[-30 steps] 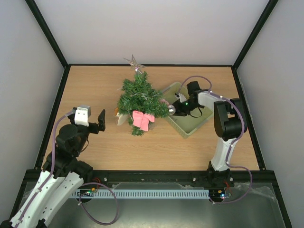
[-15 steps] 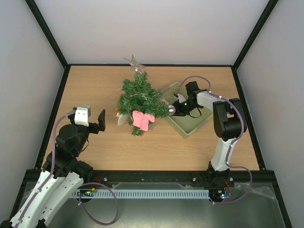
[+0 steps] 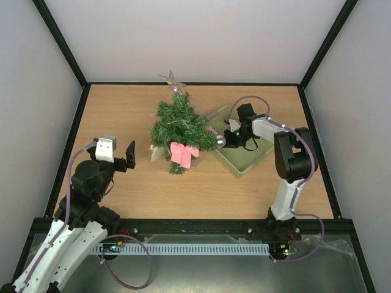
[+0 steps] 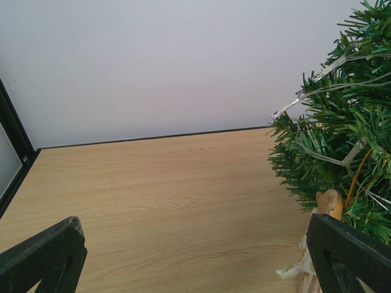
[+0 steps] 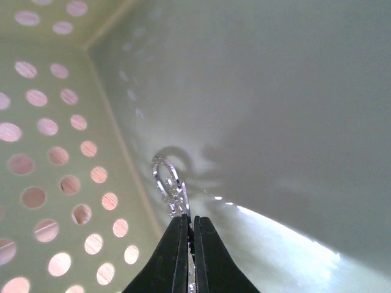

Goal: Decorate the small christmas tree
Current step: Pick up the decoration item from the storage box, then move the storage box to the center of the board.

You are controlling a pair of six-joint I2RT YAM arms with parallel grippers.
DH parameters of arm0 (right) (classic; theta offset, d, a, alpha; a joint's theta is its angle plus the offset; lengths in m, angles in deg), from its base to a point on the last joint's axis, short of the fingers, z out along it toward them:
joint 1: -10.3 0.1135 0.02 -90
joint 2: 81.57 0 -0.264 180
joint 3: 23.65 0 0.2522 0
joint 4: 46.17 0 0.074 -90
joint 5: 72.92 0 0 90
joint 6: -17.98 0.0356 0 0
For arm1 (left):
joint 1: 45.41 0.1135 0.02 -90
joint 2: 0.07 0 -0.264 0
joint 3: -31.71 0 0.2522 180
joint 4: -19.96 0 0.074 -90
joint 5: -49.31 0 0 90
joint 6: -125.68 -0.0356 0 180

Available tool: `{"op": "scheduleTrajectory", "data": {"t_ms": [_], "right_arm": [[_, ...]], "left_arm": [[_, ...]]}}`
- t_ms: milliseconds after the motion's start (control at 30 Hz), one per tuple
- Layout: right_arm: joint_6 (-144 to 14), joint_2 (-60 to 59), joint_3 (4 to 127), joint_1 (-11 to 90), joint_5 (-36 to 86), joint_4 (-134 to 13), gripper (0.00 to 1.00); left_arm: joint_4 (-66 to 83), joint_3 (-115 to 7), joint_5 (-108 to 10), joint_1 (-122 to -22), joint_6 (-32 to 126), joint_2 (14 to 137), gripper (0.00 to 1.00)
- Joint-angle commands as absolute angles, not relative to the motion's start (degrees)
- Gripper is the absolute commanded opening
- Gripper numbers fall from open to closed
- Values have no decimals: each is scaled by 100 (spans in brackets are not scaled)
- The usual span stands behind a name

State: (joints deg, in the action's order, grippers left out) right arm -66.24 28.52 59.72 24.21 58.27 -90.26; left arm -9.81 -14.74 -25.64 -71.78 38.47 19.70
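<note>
Left jaws stand fully apart, holding nothing, over bare worktop [image 3: 122,110] left of the tree [image 3: 179,125]. The tree sits mid-worktop, with a star [image 3: 173,79] at its far tip and a pink bow [image 3: 184,154] nearer. Just right, inside the basket [image 3: 244,166], right jaws are pinched tight on a silvery ring [image 5: 165,174].

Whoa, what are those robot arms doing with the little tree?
They are decorating the small christmas tree. The right gripper is down inside the pale green basket beside the tree, pinched shut on a little silver hanging loop. The left gripper is wide open and holds nothing, over the table on the tree's other side. The tree already has a pink bow and a star on top.
</note>
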Motion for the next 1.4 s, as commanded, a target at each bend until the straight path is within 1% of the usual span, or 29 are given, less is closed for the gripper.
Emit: {"op": "scheduleTrajectory", "data": {"t_ms": [0,233,300,433,567,733,867,1033,1200,1367], "right_arm": [[-6618,2211,6142,2443,4994,-8964,2],[-6205,1416,6239,2516,2998,-9195,2],[-6042,1129,6240,2658,2758,-9244,2],[-5570,635,6143,2858,2820,-9460,2],[-5332,56,5838,3118,3276,-9665,2],[-4792,-825,5092,3689,3831,-9540,2],[-4270,-1288,4517,4187,3970,-9324,2],[-3958,-1495,3908,4472,3805,-9129,2],[-3876,-1624,3485,4481,3143,-8907,2],[-3978,-1426,3281,4480,2402,-8760,2]], "left_arm": [[-962,-1494,-2528,-7204,3810,1922,100],[-1149,-1734,-2326,-7204,4116,2282,100],[-1208,-1812,-2361,-7195,4205,2440,100],[-1271,-1955,-2421,-7187,4376,2701,100],[-1281,-2077,-2593,-7170,4424,2869,100],[-1447,-2351,-2827,-7051,4496,3221,100],[-1601,-2642,-3252,-6806,4735,3555,100],[-1657,-2939,-4087,-6339,5054,3921,94],[-1599,-3119,-4769,-5913,5197,4112,89],[-1526,-3219,-5123,-5857,5229,4239,86]]}}
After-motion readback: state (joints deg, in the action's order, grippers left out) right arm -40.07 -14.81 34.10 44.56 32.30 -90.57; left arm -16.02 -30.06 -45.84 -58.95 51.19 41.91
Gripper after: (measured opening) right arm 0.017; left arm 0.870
